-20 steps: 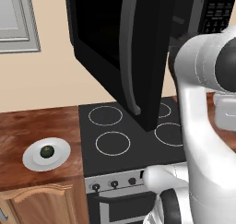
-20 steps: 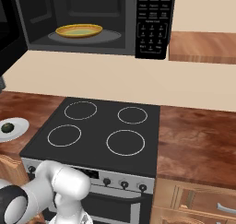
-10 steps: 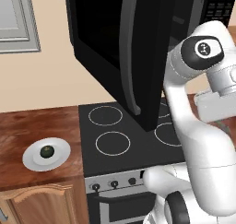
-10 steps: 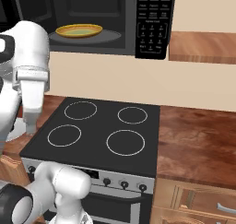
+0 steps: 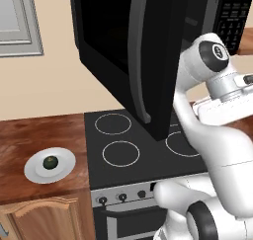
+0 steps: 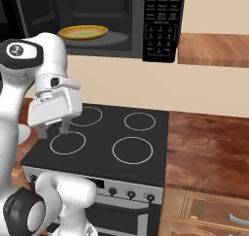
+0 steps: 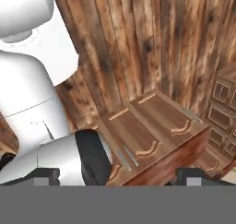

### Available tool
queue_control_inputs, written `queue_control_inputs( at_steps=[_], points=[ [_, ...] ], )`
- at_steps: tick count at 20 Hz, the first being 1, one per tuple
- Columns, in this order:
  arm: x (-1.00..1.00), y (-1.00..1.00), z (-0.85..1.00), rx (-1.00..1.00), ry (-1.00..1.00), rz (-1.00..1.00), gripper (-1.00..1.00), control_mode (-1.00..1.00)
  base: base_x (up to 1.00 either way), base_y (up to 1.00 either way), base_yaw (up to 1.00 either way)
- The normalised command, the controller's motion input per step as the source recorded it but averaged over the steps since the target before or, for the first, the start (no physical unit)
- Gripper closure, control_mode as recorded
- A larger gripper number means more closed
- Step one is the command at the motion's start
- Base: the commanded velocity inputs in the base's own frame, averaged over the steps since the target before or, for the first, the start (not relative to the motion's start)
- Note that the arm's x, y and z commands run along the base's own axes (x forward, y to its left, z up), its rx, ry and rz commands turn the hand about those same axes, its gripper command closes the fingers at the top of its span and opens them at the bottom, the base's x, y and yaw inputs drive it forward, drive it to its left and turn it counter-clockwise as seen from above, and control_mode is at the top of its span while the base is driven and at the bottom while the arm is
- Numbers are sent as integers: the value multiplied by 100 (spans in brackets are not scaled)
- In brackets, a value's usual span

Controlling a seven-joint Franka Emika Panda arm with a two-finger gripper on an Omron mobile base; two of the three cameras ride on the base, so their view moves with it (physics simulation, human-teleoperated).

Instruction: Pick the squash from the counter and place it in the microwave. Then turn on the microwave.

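The squash point(image 5: 50, 161) is a small dark green ball on a white plate point(image 5: 63, 171), on the reddish wood counter point(image 5: 29, 133) left of the stove. The microwave point(image 6: 97, 16) hangs above the stove with its door point(image 5: 143, 51) swung wide open; a yellow dish point(image 6: 83, 32) lies inside and the keypad point(image 6: 163, 21) is on its right. My gripper point(image 6: 53, 129) hangs open above the stove's front left ring, fingers pointing down, nothing between them. It is well to the right of the squash. In the hand view two dark fingertips show at the bottom.
The black four-ring stovetop point(image 6: 146, 138) lies under the hand, with knobs along its front. More wood counter point(image 6: 209, 143) runs to its right. The open door juts out over the stove's middle. The hand view looks down at light wooden cabinets point(image 7: 152, 131) and a plank floor.
The arm has reached forward. The hand has come forward to over the stove's front left ring. The jaws stayed open.
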Motion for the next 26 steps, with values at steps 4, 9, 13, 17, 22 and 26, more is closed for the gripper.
queue_control_inputs(
  at_steps=[4, 9, 13, 17, 22, 26],
  points=[
    [2, 1, -35, 43, -1, 54, -100, -100, 0, 0, 0],
    [39, 0, -23, 46, -3, 51, -100, -100, 0, 0, 0],
    [61, 0, -22, 48, -3, 51, -100, -100, 0, 0, 0],
    [52, 1, -31, 43, -10, 48, -100, -100, 0, 0, 0],
    [20, 11, -39, 37, -20, 40, -100, -100, 0, 0, 0],
    [2, 26, -32, 35, -22, 36, -100, -100, 0, 0, 0]
  ],
)
